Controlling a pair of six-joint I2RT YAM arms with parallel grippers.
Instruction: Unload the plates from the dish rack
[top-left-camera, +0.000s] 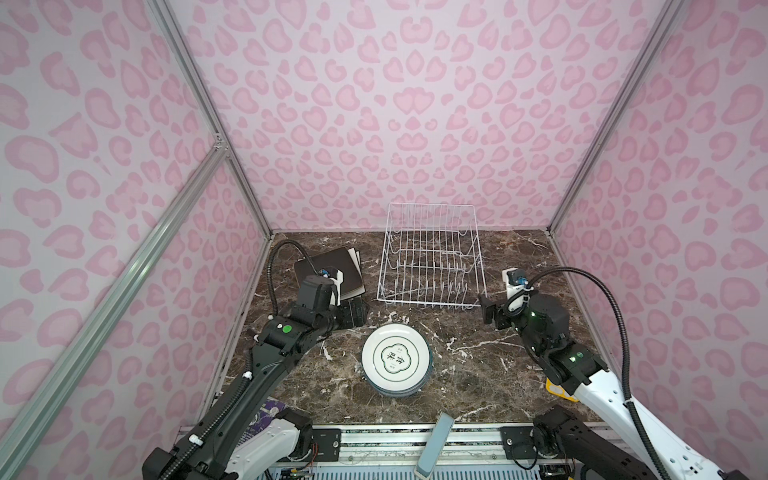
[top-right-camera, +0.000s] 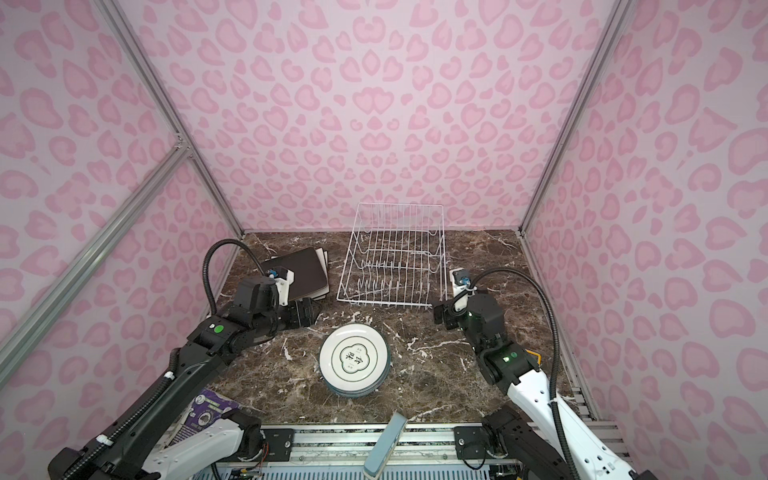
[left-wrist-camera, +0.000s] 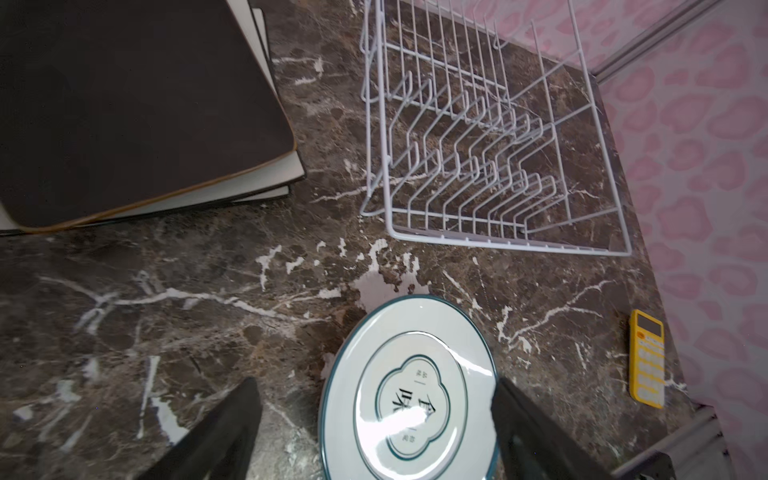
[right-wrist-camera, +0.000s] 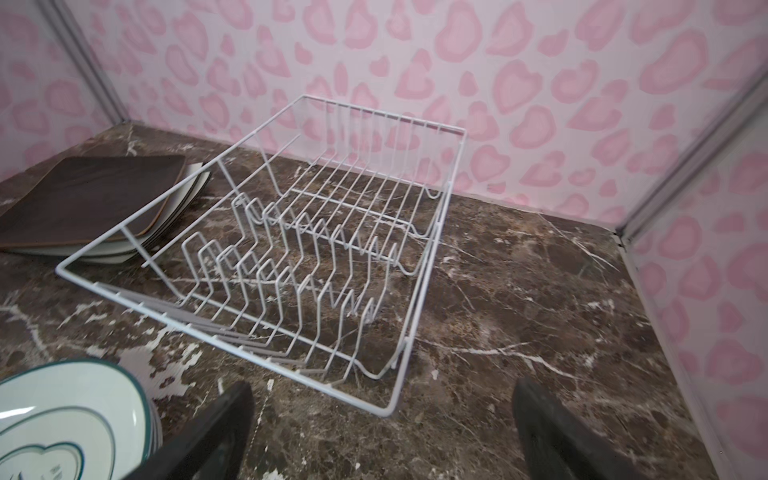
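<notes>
The white wire dish rack (top-left-camera: 432, 303) (top-right-camera: 386, 303) (left-wrist-camera: 498, 243) (right-wrist-camera: 216, 339) stands at the back of the marble table with nothing in it. A stack of round white plates (top-left-camera: 397, 357) (top-right-camera: 354, 359) (left-wrist-camera: 407, 386) (right-wrist-camera: 62, 415) with teal rims lies in front of it. To the rack's left lies a dark brown square plate (top-left-camera: 316, 259) (top-right-camera: 303, 266) (left-wrist-camera: 124, 104) (right-wrist-camera: 91, 199) on top of cream square plates (left-wrist-camera: 266, 174) (right-wrist-camera: 183, 203). My left gripper (top-left-camera: 355, 311) (top-right-camera: 305, 311) (left-wrist-camera: 374, 384) hovers open between the two stacks, holding nothing. My right gripper (top-left-camera: 488, 311) (top-right-camera: 440, 313) (right-wrist-camera: 382, 386) is open and empty by the rack's near right corner.
A yellow calculator (left-wrist-camera: 646, 359) (top-right-camera: 534, 357) lies near the right wall, partly under my right arm. A grey-blue slab (top-left-camera: 434, 444) (top-right-camera: 384, 446) leans on the front rail. A purple printed item (top-right-camera: 208, 409) sits at the front left corner. Pink patterned walls enclose three sides.
</notes>
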